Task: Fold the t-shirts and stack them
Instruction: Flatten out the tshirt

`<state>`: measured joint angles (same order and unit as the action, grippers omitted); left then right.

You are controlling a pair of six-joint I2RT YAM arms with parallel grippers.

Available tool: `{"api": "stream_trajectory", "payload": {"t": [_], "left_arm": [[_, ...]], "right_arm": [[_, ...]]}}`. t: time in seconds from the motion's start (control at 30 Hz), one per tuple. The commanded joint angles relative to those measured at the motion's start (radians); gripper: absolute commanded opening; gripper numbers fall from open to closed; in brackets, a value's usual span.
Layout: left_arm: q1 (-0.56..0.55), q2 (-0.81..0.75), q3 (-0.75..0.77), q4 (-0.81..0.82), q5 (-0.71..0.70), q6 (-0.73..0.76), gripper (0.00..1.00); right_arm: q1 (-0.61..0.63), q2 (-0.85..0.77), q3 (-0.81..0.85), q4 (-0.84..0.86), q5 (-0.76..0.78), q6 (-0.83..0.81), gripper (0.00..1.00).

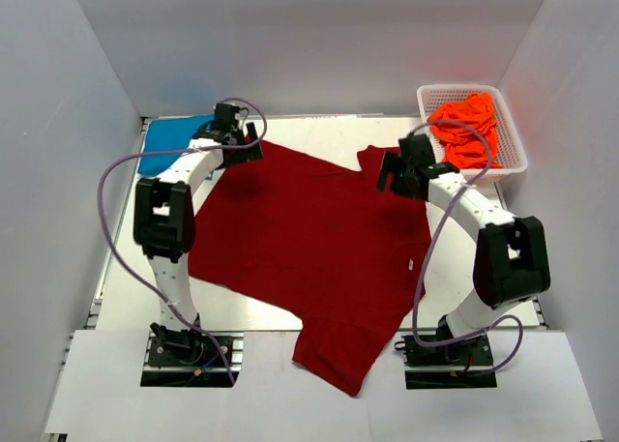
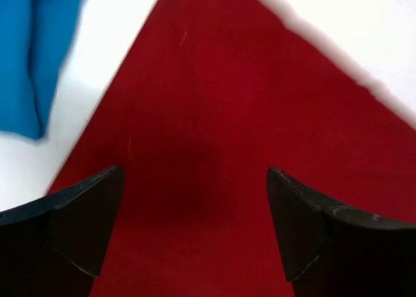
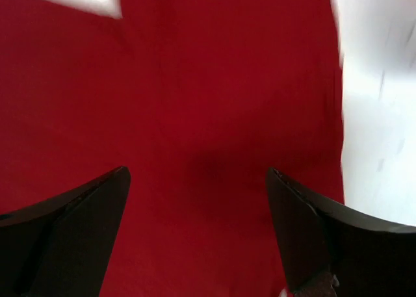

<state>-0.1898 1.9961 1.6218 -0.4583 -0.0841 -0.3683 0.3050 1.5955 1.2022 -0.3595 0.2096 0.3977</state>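
A dark red t-shirt (image 1: 309,244) lies spread flat over the middle of the table, one sleeve hanging toward the near edge. My left gripper (image 1: 240,144) is open above its far left corner, which also shows in the left wrist view (image 2: 227,115). My right gripper (image 1: 397,171) is open above its far right part near the sleeve, seen in the right wrist view (image 3: 214,115). A folded bright blue t-shirt (image 1: 172,140) lies at the far left, also in the left wrist view (image 2: 32,56). Orange t-shirts (image 1: 469,128) sit crumpled in a basket.
A white mesh basket (image 1: 513,152) stands at the far right corner. White walls close the table on three sides. A small white tag (image 1: 411,264) shows on the red shirt's right side.
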Motion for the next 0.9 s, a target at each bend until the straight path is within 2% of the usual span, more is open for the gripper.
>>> {"api": "stream_trajectory", "payload": {"t": [0.0, 0.17, 0.37, 0.4, 0.47, 0.5, 0.53, 0.6, 0.63, 0.7, 0.73, 0.8, 0.87], "left_arm": [[-0.008, 0.106, 0.071, -0.219, -0.101, -0.027, 1.0], [-0.019, 0.194, 0.096, -0.264, -0.079, -0.038, 1.0], [-0.019, 0.236, 0.095, -0.2, -0.055, -0.069, 1.0], [-0.008, 0.248, 0.095, -0.2, -0.055, -0.081, 1.0], [0.004, 0.259, 0.095, -0.209, -0.043, -0.127, 1.0], [0.004, 0.259, 0.114, -0.22, -0.054, -0.138, 1.0], [0.004, 0.27, 0.124, -0.22, -0.063, -0.138, 1.0], [0.004, 0.28, 0.154, -0.22, -0.072, -0.149, 1.0], [0.004, 0.296, 0.155, -0.206, -0.054, -0.158, 1.0], [0.004, 0.335, 0.2, -0.194, -0.016, -0.167, 1.0], [0.004, 0.351, 0.219, -0.194, -0.016, -0.184, 1.0], [0.004, 0.395, 0.289, -0.232, -0.035, -0.219, 1.0], [0.004, 0.405, 0.344, -0.269, -0.048, -0.241, 1.0]], "right_arm": [[-0.004, 0.026, -0.053, -0.101, -0.039, 0.081, 0.9], [-0.009, 0.145, 0.009, -0.13, -0.007, 0.063, 0.9], [-0.014, 0.375, 0.172, -0.154, 0.04, 0.036, 0.9], [-0.018, 0.468, 0.268, -0.195, 0.04, 0.035, 0.9], [-0.018, 0.523, 0.372, -0.229, 0.048, 0.027, 0.9], [-0.024, 0.611, 0.407, -0.24, 0.051, 0.021, 0.9], [-0.026, 0.673, 0.522, -0.274, 0.06, 0.021, 0.9], [-0.04, 0.76, 0.606, -0.295, 0.053, 0.01, 0.9], [-0.043, 0.814, 0.728, -0.302, 0.054, -0.003, 0.9], [-0.053, 0.915, 0.807, -0.294, 0.047, -0.008, 0.9], [-0.058, 0.94, 0.927, -0.283, 0.044, -0.019, 0.9], [-0.07, 0.997, 1.028, -0.234, 0.019, -0.031, 0.9], [-0.078, 1.015, 1.077, -0.173, -0.013, -0.054, 0.9]]}}
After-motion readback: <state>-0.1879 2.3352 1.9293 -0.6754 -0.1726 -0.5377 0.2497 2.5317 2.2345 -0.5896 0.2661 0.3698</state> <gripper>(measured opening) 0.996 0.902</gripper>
